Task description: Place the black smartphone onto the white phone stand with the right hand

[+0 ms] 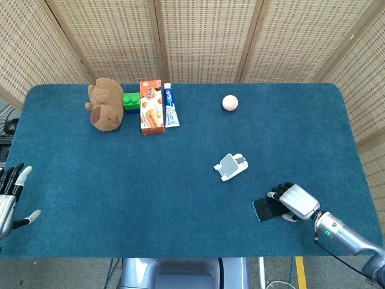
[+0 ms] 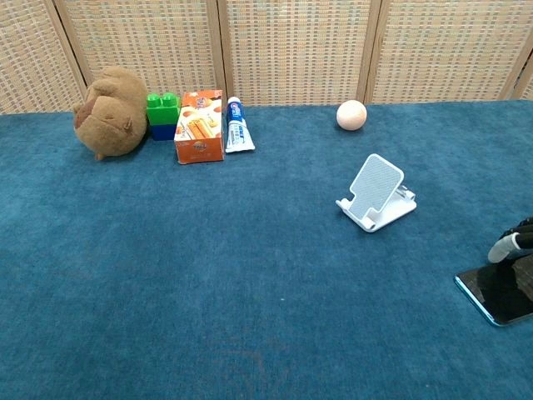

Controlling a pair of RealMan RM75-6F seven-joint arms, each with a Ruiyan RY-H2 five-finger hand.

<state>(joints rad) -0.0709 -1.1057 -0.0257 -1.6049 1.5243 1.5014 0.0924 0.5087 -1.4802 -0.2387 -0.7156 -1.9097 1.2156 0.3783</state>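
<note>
The black smartphone [image 1: 264, 209] lies flat on the blue cloth near the front right; its left end also shows in the chest view [image 2: 491, 293]. My right hand [image 1: 295, 201] lies over its right part, fingers [image 2: 510, 243] curled over the far edge and thumb at the near edge, gripping it. The white phone stand [image 1: 231, 165] stands empty a short way to the far left of the phone, its tilted plate [image 2: 376, 193] facing the front left. My left hand [image 1: 9, 198] hangs at the table's left edge, fingers apart, holding nothing.
Along the far left sit a brown plush toy [image 1: 105, 112], a green block [image 1: 130, 100], an orange box [image 1: 151, 106] and a toothpaste tube [image 1: 171, 105]. A peach ball [image 1: 230, 103] lies beyond the stand. The table's front edge [image 1: 283, 251] runs close below the phone.
</note>
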